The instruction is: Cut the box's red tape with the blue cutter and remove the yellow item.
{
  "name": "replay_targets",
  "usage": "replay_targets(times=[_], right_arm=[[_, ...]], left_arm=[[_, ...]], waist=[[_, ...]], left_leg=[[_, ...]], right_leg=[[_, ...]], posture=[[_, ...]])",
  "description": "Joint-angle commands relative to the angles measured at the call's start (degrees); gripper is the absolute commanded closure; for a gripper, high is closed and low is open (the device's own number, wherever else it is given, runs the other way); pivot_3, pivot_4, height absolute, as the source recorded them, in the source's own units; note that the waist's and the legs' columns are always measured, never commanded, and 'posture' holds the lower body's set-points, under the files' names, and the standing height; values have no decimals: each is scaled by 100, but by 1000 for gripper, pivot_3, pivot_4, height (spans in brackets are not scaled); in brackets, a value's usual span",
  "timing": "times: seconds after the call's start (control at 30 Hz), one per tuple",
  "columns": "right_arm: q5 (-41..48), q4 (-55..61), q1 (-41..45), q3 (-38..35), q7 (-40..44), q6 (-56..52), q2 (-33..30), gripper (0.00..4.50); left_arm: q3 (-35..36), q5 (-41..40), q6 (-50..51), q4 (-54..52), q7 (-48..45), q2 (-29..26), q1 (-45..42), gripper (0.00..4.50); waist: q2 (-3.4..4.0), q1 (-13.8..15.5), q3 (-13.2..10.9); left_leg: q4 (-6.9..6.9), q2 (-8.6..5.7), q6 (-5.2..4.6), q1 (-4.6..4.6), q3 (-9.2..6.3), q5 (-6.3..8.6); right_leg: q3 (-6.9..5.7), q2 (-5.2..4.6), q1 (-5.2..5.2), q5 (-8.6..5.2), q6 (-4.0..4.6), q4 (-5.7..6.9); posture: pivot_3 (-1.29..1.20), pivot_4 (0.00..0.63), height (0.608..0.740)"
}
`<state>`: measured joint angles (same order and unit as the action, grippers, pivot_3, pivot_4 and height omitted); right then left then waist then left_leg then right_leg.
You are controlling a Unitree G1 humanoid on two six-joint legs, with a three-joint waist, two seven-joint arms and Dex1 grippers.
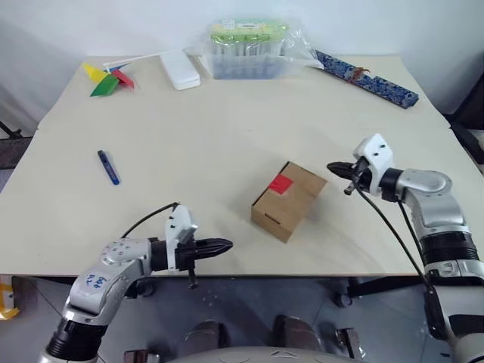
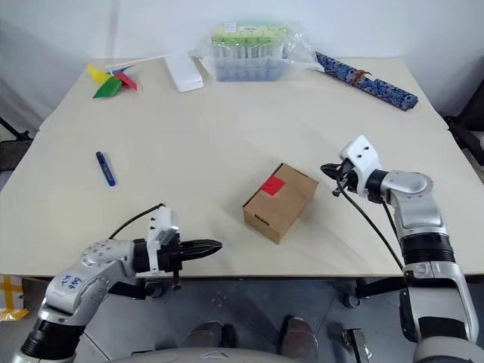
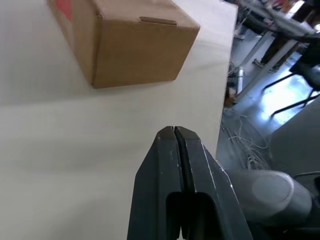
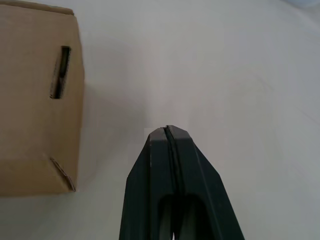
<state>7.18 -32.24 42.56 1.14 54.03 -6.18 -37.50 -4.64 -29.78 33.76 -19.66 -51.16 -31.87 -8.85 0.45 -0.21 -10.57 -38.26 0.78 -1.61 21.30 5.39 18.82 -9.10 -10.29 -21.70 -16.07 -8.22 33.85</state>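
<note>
Small brown cardboard box (image 1: 288, 201) with red square tape (image 1: 280, 184) sits centre-near, slim dark-blue pen-like cutter (image 1: 108, 167) lies well left; left gripper (image 1: 225, 245) and right gripper (image 1: 333, 167) both pinched closed, empty, so reaching closed could knock cutter away

The head cameras look down over the table (image 1: 227, 151). Both wrist cameras look closely at probably the same box (image 3: 130, 45).

Plain brown cardboard box (image 1: 290, 200) with a bright red square of tape (image 1: 280, 183); dark-blue pen-like cutter (image 1: 108, 167) on the pale cream worktop (image 1: 227, 128) — long blue strip (image 1: 367, 78), white-speckled — both grippers' fingers (image 3: 175, 165) black.
</note>
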Motion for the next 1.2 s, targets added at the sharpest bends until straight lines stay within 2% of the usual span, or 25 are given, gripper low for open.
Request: replay_targets(times=[0.03,0.23,0.3,0.5,0.73,1.2], right_arm=[[-147,-284,314,99,56,219,92,4500],[-392,-720,500,264,2,468,252,4500],[-452,-792,529,319,54,462,281,4500],[-482,-529,497,363,260,206,305,4500],[-401,366,177,346,515,-478,143,4500],[-292,2555,-786,362,446,-1942,16,4500]], left_arm=[[-319,92,-56,56,61,236,-256,4490],[-633,371,-219,373,241,589,-490,4490],[-721,573,-374,716,486,899,-671,4490],[-851,966,-829,1337,679,1340,-896,4490],[-603,1284,-1425,2289,1064,1835,-1468,4490],[2,1595,-2441,3907,1137,1933,-2377,4490]], waist=[[0,7,0],[0,2,0],[0,8,0],[0,-1,0],[0,30,0],[-1,24,0]], left_leg=[[0,0,0,0,0,0],[3,-9,0,0,-4,0],[2,-10,1,0,-3,0],[-4,-10,1,2,-3,0],[-19,-9,1,10,-5,0],[-32,-11,1,15,-8,0]], right_leg=[[0,0,0,0,0,0],[-4,4,2,0,0,0],[-3,6,2,0,0,0],[-4,8,4,0,0,1],[-7,7,5,0,0,2],[-10,8,7,1,0,3]], posture=[[0,150,740],[0,150,740],[0,150,740],[0,150,740],[0,150,740],[0,150,740]])
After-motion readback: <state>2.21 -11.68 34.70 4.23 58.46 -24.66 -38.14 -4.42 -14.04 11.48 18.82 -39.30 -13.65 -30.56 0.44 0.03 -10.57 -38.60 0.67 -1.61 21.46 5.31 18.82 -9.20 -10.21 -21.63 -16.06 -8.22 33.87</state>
